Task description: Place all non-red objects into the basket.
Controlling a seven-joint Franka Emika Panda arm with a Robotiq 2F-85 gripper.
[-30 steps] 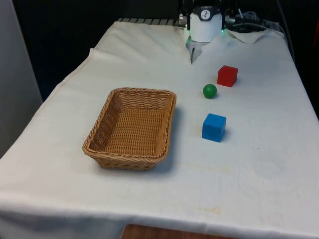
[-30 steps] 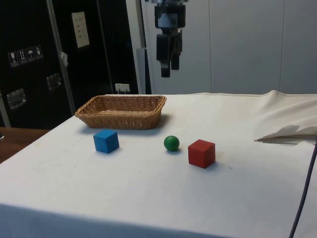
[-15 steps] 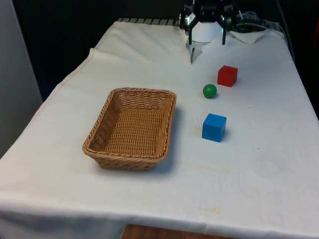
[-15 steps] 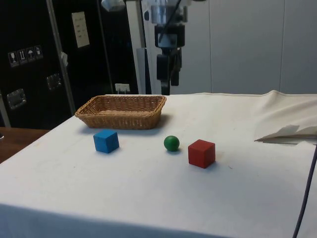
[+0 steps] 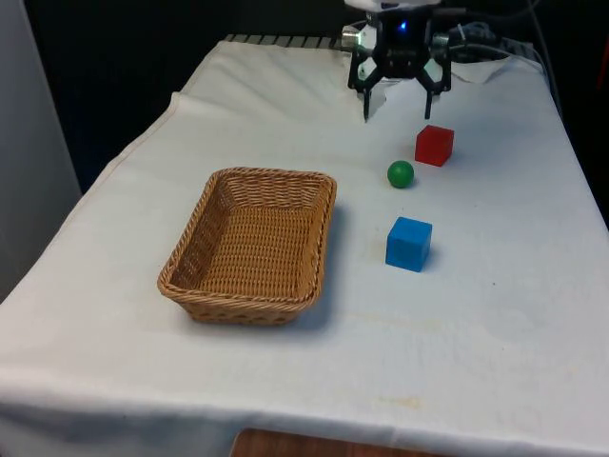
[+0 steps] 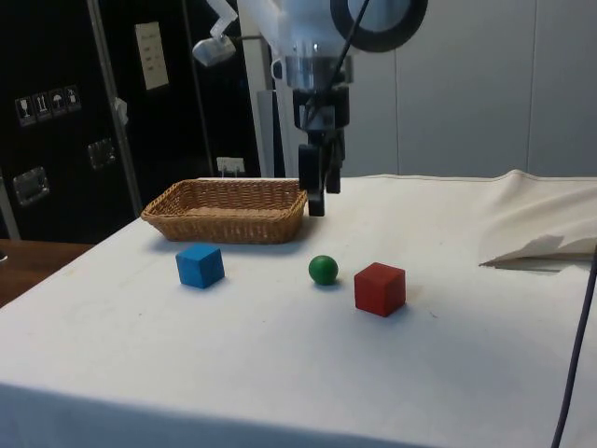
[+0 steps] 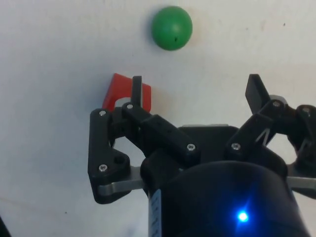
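Wicker, tan and tightly woven, makes up the rectangular basket (image 5: 252,244), which sits on the white cloth (image 5: 495,333) toward the front view's left with nothing in it; in the side view the same basket (image 6: 229,209) lies at about ten o'clock from the other pieces. Moving toward the front view's right, the blue cube (image 5: 409,244) stands just off the basket's long side, a plain matte block with crisp edges, resting flat and apart from everything else. At roughly twelve o'clock from it is the green ball (image 5: 401,173), small, smooth and round, sitting alone on the cloth. At about one o'clock from the ball, close by but not touching, stands the red cube (image 5: 434,145). In the side view the order runs blue cube (image 6: 200,265), green ball (image 6: 324,269), red cube (image 6: 380,288), spaced along one loose line. The black gripper (image 5: 398,107) hangs at about twelve o'clock from the ball, above the cloth, pointing straight down with the white arm rising behind it. Its fingers are spread wide with nothing between them; in the wrist view the gripper (image 7: 194,93) partly covers the red cube (image 7: 118,91), with the green ball (image 7: 171,27) beyond the fingertips.
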